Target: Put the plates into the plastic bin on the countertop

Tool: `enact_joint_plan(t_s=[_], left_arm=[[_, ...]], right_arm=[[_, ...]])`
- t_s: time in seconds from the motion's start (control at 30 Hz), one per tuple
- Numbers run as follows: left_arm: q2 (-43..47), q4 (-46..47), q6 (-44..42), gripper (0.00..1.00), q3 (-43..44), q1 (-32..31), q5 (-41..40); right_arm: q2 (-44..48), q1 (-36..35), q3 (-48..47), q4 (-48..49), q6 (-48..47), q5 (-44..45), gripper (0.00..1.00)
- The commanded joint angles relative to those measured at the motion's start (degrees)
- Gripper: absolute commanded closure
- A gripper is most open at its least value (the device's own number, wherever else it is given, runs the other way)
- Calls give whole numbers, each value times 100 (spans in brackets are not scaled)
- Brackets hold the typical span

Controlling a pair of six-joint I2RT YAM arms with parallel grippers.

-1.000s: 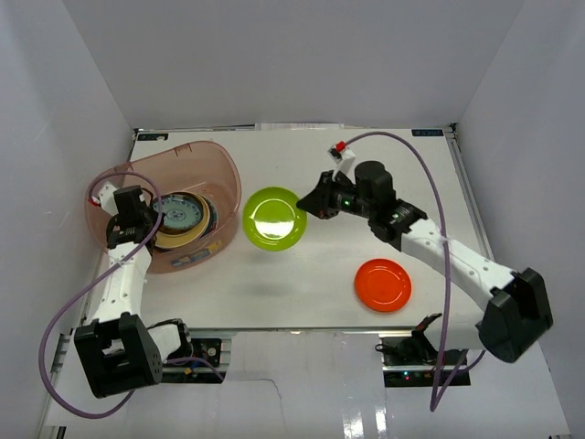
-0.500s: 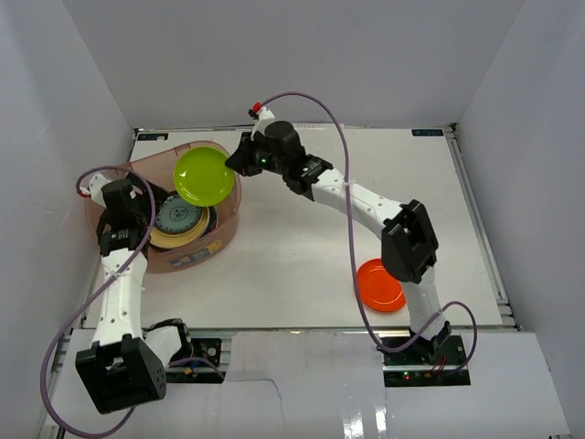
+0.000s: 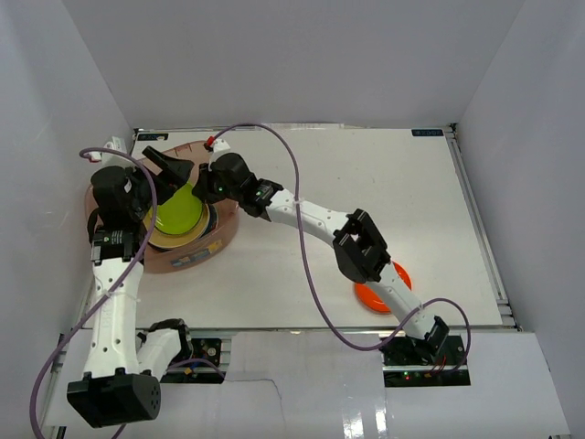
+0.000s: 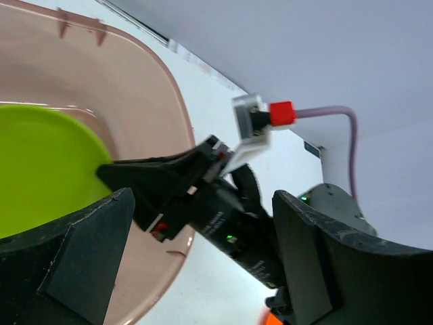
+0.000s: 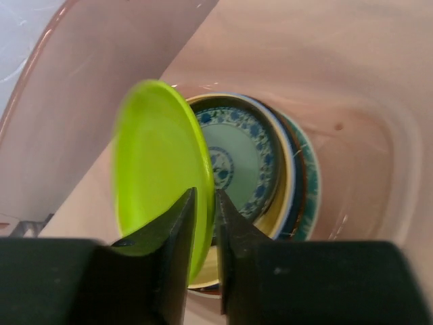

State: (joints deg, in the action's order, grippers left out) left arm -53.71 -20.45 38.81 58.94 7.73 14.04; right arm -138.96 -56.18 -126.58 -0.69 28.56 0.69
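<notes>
Gloss suggests the lime-green plate is light, stiff and slick, so I judge the rim the best hold. The right claw pinches it there, tilted over the stacked plates inside the plastic bin at the left of the desk. Half a second ago it hung at the bin's far rim; now it is lower. The left claw gapes empty alongside.

Lab robot cell: plain white enclosure walls, metal-edged white countertop.
</notes>
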Motion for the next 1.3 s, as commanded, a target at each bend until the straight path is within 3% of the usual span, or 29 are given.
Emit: enact_joint_plan(t_s=[0.0, 0.03, 0.07, 0.1, 0.23, 0.3, 0.37, 0.43, 0.47, 0.57, 0.6, 0.77, 0.87, 1.07, 1.27], left_arm=[[308, -91, -58, 7, 30, -78, 608], [344, -91, -23, 7, 13, -78, 643], [396, -100, 91, 7, 4, -78, 722], [405, -82, 153, 8, -5, -87, 766], [467, -38, 338, 10, 74, -184, 907], [459, -12, 364, 12, 144, -358, 899], [397, -12, 391, 16, 197, -596, 890], [239, 14, 452, 18, 180, -1280, 706], [169, 49, 461, 19, 136, -1535, 575], [-200, 181, 523, 21, -13, -2870, -146], [-532, 295, 523, 21, -92, -3587, -452], [-2131, 690, 417, 21, 65, -5497, -842], [-3274, 954, 382, 21, 424, -6087, -632], [-5119, 1165, 321, 24, 1444, -6678, -122], [-6194, 1148, 259, 30, 2086, -6846, 54]], right_arm=[[202, -86, -367, 350, 36, 388, 75], [263, -112, -323, 298, 53, 458, 65], [342, -112, -253, 289, 45, 598, 45], [569, -103, -35, 306, 10, 634, 40], [1431, 28, 737, 394, -236, 740, 36], [2209, 159, 1309, 490, -412, 801, 42], [2853, 274, 2546, 911, -535, 898, 59], [3916, 510, 3522, 1236, -614, 951, 76], [4625, 625, 4449, 1464, -614, 907, 91], [5622, 1257, 6077, 1589, -562, 556, 92], [6286, 1598, 6423, 1589, -588, 451, 92], [8406, 2453, 8199, 1133, -763, 388, 92], [9330, 2708, 8771, 598, -843, 738, 92], [10825, 2832, 9353, -140, -483, 1258, 92], [11425, 2841, 9354, -546, -526, 1557, 92]])
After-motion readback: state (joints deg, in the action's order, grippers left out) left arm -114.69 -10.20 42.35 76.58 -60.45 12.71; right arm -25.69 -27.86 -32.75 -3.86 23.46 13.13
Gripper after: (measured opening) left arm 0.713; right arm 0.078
